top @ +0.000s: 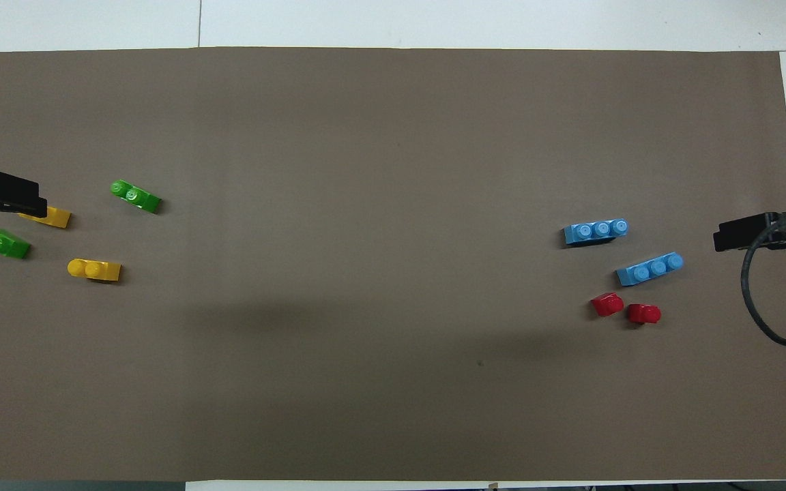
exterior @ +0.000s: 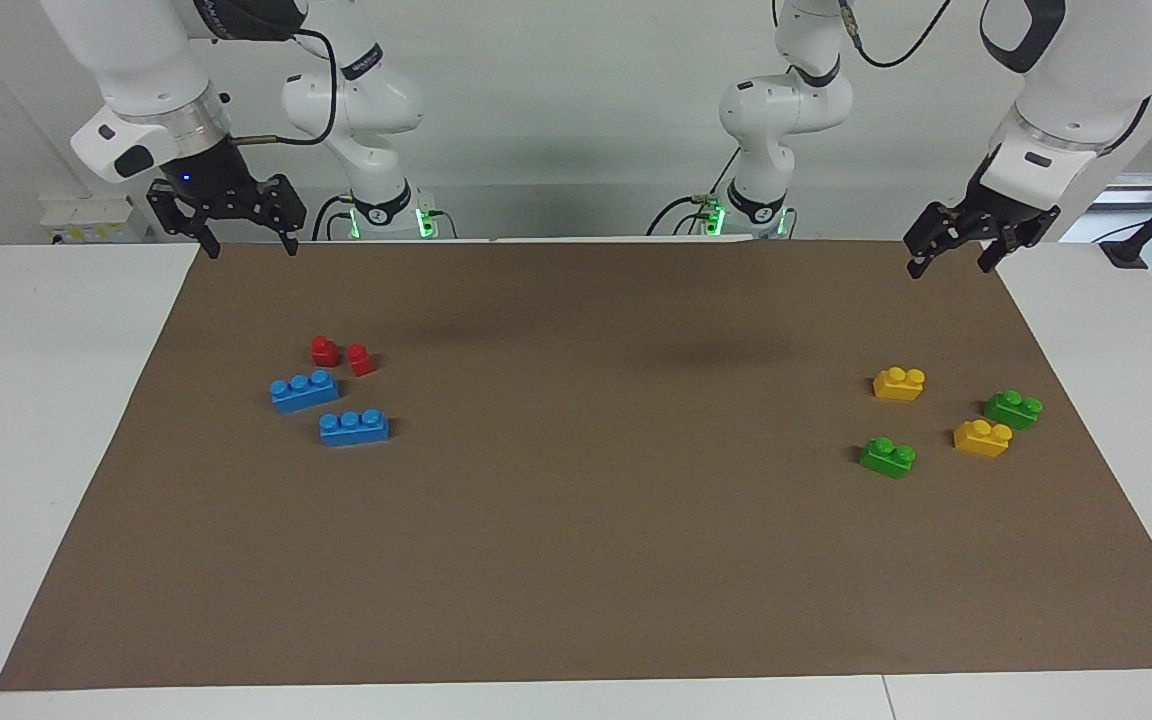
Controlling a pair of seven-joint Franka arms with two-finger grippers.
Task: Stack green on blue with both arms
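Both arms wait raised over the left and right ends of the brown mat point(exterior: 576, 560), the left gripper point(exterior: 954, 258) and the right gripper point(exterior: 246, 243) each with jaws spread wide and holding nothing. The 2 green bricks point(exterior: 888, 456) point(exterior: 1013, 408) lie among 2 yellow bricks point(exterior: 899, 383) toward the left arm's end. The 2 blue bricks point(exterior: 305, 389) point(exterior: 354, 427) lie toward the right arm's end, just farther from the robots than 2 red bricks point(exterior: 325, 350).
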